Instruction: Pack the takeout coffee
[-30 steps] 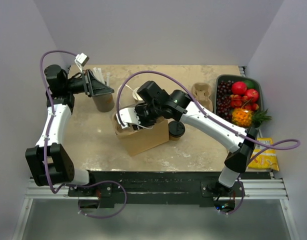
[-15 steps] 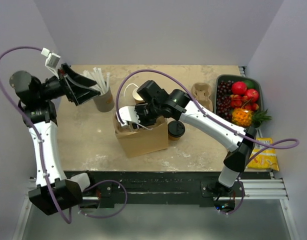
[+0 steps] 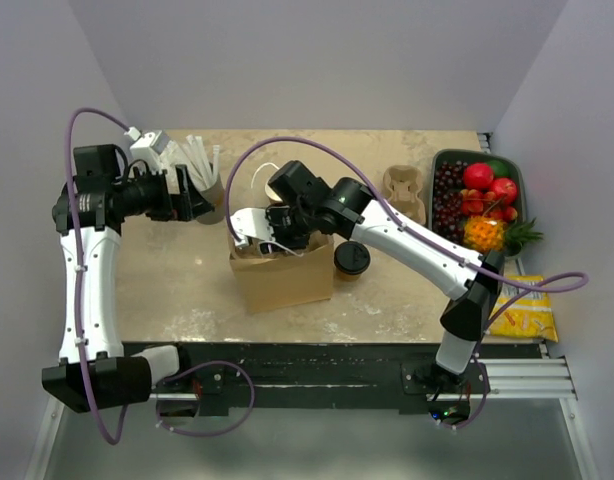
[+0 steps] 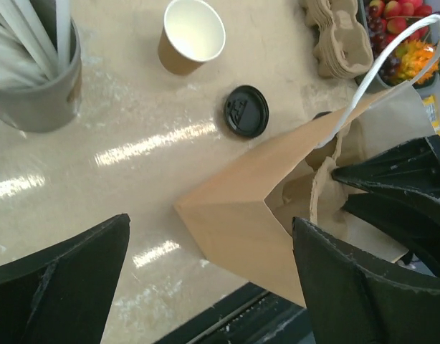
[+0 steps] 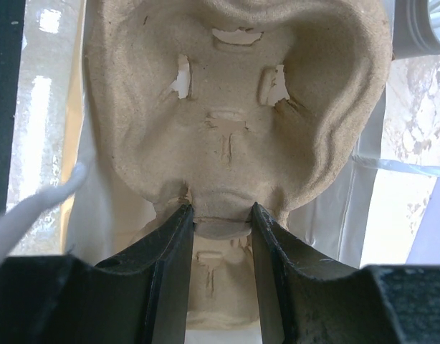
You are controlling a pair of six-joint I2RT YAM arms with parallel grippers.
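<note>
The takeout coffee (image 3: 352,258), a short brown cup with a black lid (image 4: 246,111), stands on the table just right of the brown paper bag (image 3: 284,277). My right gripper (image 3: 260,233) hangs over the bag's open mouth. It is shut on the edge of a pulp cup carrier (image 5: 234,93), which its fingers (image 5: 170,251) pinch from both sides. My left gripper (image 3: 190,198) hovers left of the bag by the straw cup, jaws wide open and holding nothing; below them lies the bag's corner (image 4: 241,215).
A grey cup of white straws (image 4: 34,79) stands at the back left. A lidless brown cup (image 4: 193,34) sits behind the bag. A stack of pulp carriers (image 3: 405,190), a fruit tray (image 3: 442,165) and a yellow packet (image 3: 528,305) are on the right.
My left gripper has opened wide and its arm has swung back and then returned beside the straw cup. The right gripper keeps its hold on the carrier over the bag.
</note>
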